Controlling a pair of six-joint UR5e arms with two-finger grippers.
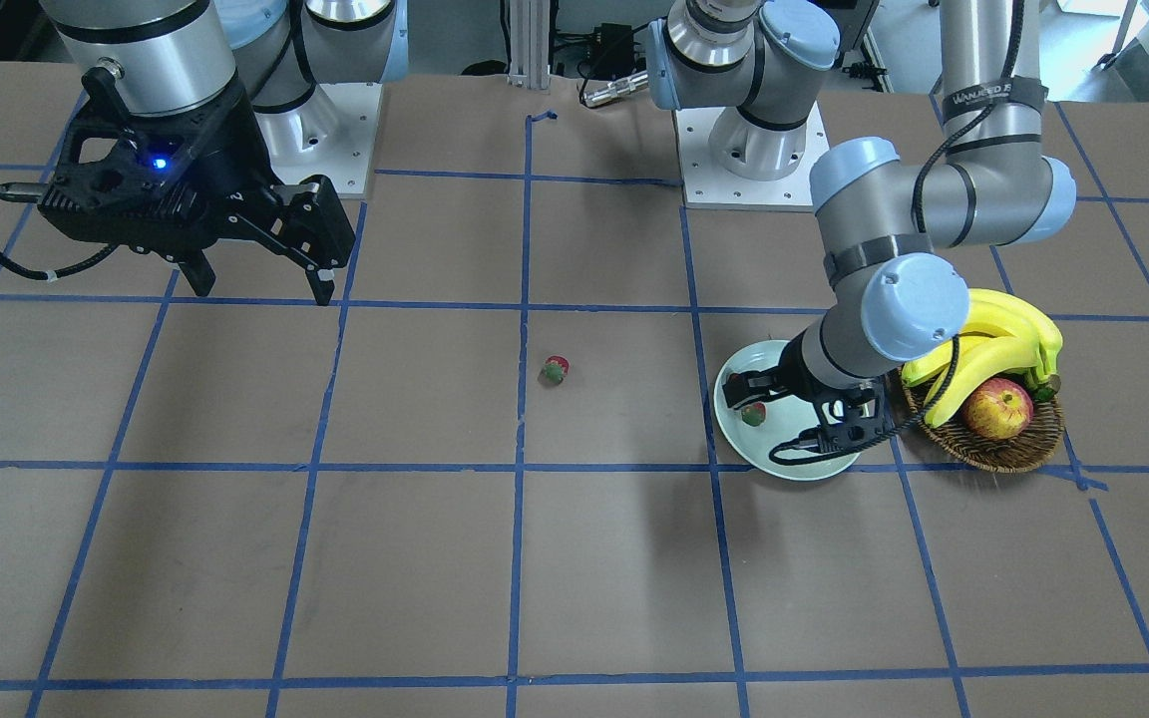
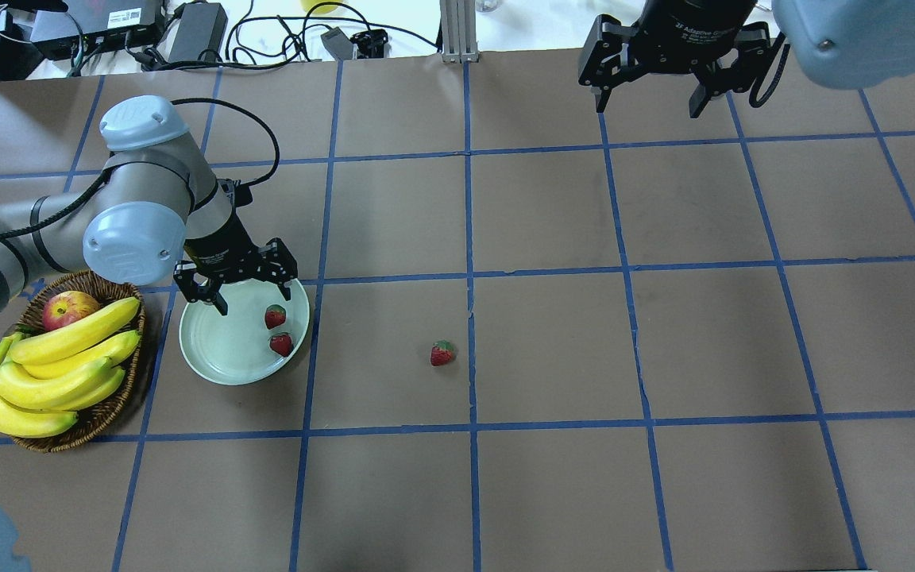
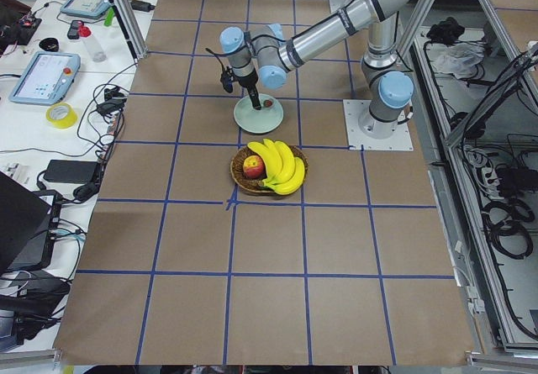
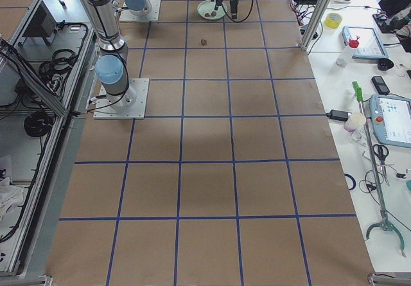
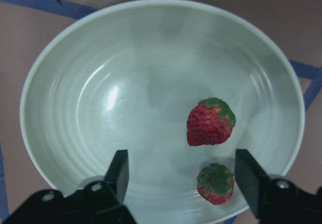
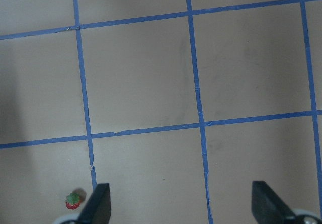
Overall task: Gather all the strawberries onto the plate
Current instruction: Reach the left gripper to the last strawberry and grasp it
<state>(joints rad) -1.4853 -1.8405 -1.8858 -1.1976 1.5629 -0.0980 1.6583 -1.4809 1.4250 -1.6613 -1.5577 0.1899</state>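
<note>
One strawberry point(image 2: 442, 353) lies alone on the table point(image 2: 664, 334), well apart from the mint-green plate point(image 2: 215, 361), where two strawberries point(image 5: 210, 122) point(image 5: 216, 183) already rest near the rim. The left gripper point(image 2: 251, 300) hangs over the plate, jaws spread and empty. The right gripper point(image 2: 649, 105) hovers high at the far side, likewise spread and holding nothing. The lone berry looks light and small, possibly soft, though its material is unclear from here. A gentle pinch across its red body, below the leafy cap, seems safest.
</note>
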